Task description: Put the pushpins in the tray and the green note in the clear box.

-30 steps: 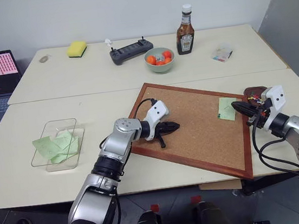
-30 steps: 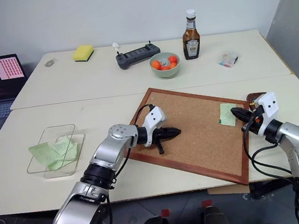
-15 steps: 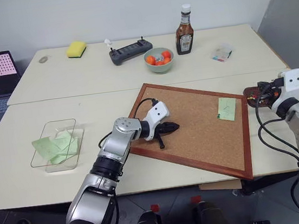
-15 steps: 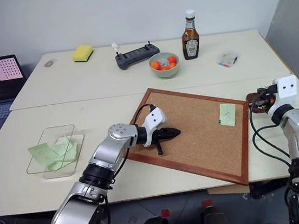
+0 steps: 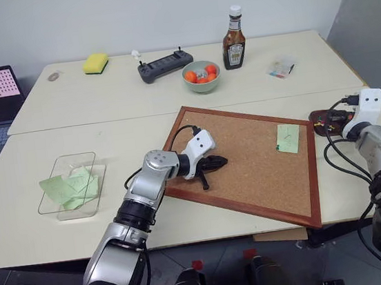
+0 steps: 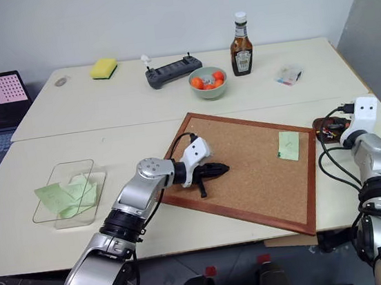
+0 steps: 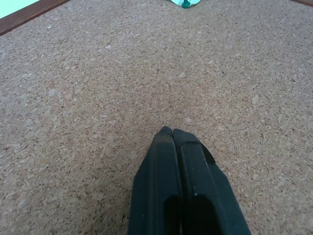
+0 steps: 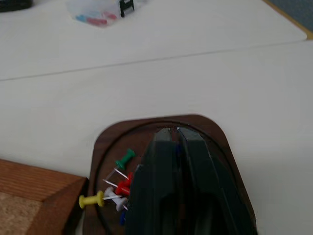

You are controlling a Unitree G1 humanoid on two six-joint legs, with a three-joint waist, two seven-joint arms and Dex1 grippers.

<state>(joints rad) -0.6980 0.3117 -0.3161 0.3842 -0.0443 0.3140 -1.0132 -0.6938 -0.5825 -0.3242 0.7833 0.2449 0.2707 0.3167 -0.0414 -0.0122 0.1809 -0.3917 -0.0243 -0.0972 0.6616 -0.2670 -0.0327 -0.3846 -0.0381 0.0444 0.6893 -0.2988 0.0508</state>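
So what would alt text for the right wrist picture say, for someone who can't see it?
The right tool hangs over a small reddish-brown tray holding green, red, yellow and blue plastic pushpins. A corkboard's wooden corner adjoins it on a pale table.

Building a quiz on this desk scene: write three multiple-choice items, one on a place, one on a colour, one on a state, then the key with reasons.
1. Where does the right claw hang?
A. over the tray
B. over the clear box
C. over the laptop

2. What colour is the sponge at the table's far side?
A. blue
B. yellow
C. white

3. How does the last green note lie?
A. loose in the bowl of oranges
B. folded under the sauce bottle
C. pinned on the corkboard by a green pushpin

Key:
1 A: the right wrist view shows it above the brown tray, where pushpins lie.
2 B: the sponge is yellow.
3 C: the note lies on the corkboard, and the left wrist view shows a green pushpin in it.
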